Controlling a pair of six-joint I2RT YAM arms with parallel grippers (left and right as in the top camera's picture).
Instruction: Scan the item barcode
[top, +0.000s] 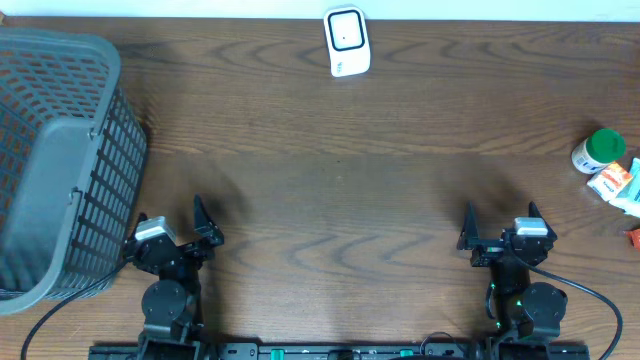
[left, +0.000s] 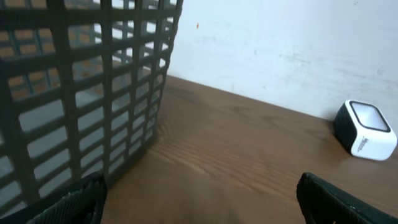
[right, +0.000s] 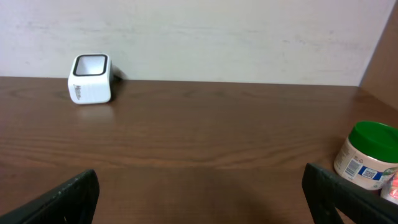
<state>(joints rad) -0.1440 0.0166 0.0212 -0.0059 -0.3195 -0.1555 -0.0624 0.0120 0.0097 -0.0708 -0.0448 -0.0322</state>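
Observation:
The white barcode scanner (top: 347, 42) with a dark window stands at the table's far edge, middle; it also shows as the scanner (left: 365, 129) in the left wrist view and the scanner (right: 91, 78) in the right wrist view. Items lie at the right edge: a white jar with a green lid (top: 598, 151), seen as the jar (right: 367, 155) from the right wrist, and an orange-and-white packet (top: 615, 183). My left gripper (top: 170, 212) (left: 200, 186) and right gripper (top: 500, 212) (right: 200, 180) both stand open over bare wood near the front edge, holding nothing.
A large grey plastic mesh basket (top: 60, 160) fills the left side, close beside my left gripper; its wall (left: 81, 93) looms in the left wrist view. A white wall runs behind the table. A small red thing (top: 633, 237) peeks in at the right edge.

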